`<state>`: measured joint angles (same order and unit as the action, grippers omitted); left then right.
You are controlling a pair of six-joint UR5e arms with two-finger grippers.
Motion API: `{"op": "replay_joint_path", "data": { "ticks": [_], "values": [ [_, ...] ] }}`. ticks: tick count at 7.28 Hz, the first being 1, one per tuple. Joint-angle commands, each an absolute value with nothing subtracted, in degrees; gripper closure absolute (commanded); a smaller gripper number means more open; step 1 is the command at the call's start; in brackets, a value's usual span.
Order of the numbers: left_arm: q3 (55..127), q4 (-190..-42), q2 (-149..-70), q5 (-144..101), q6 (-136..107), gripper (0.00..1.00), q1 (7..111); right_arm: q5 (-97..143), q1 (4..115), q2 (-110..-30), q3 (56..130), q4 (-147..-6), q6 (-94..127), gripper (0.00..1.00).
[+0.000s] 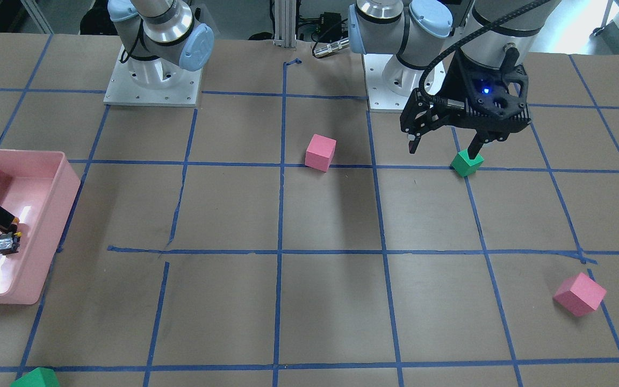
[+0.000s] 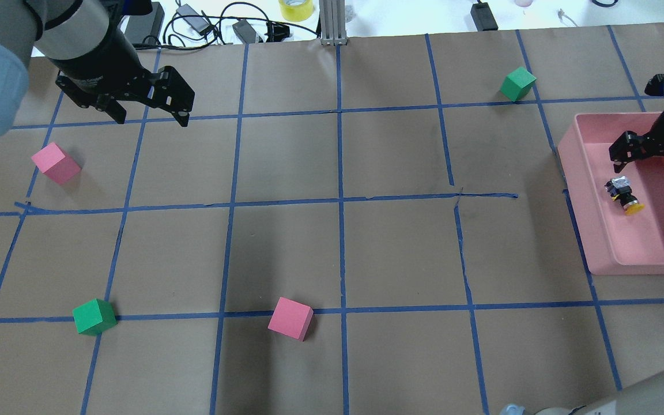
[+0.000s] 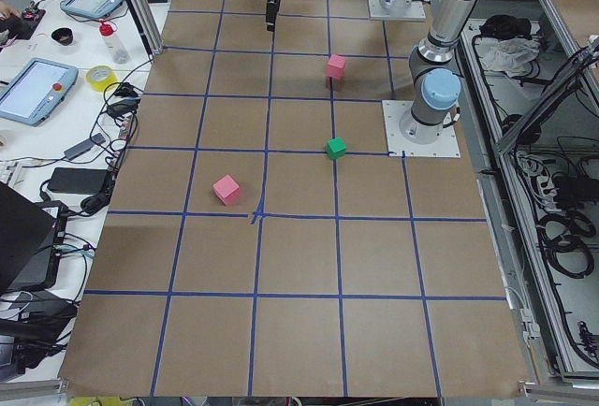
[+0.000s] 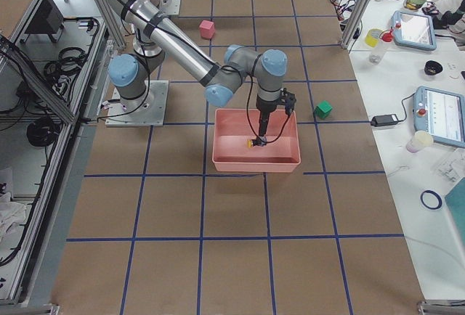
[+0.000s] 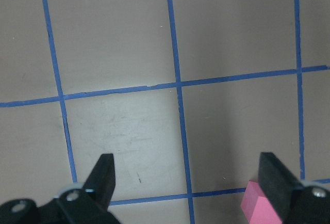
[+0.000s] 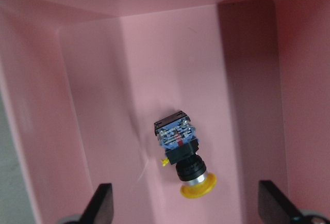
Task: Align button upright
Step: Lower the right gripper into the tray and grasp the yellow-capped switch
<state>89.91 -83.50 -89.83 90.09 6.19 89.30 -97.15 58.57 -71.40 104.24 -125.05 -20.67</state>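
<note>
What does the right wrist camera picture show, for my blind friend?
A yellow-capped button lies on its side in a pink bin. The open right gripper hovers above it, holding nothing.

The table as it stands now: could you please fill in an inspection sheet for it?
Surface: table covered in brown paper with a blue tape grid.
Job's things: button lying on its side inside the pink bin, not upright.
Clutter: two pink cubes and two green cubes, scattered apart.
Pincers: right pincer open over the button, not gripping it; left pincer open, holding nothing.
Cables: cords bunched past the table's far edge.
Surroundings: yellow tape roll beyond that edge.
</note>
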Motion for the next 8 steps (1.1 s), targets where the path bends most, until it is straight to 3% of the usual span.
{"op": "replay_joint_path", "data": {
  "ticks": [1, 7, 8],
  "values": [
    [89.8, -83.5, -89.8, 90.1, 6.2, 0.00, 89.3, -97.4, 57.3, -67.9, 104.3, -126.5, -23.4, 0.02],
    [89.9, -83.5, -89.8, 90.1, 6.2, 0.00, 89.3, -97.6, 57.3, -65.1, 105.2, -126.5, -24.9, 0.02],
    [89.9, -83.5, -89.8, 90.1, 6.2, 0.00, 89.3, -97.6, 57.3, -65.0, 105.2, -126.5, -24.9, 0.08]
  ]
}}
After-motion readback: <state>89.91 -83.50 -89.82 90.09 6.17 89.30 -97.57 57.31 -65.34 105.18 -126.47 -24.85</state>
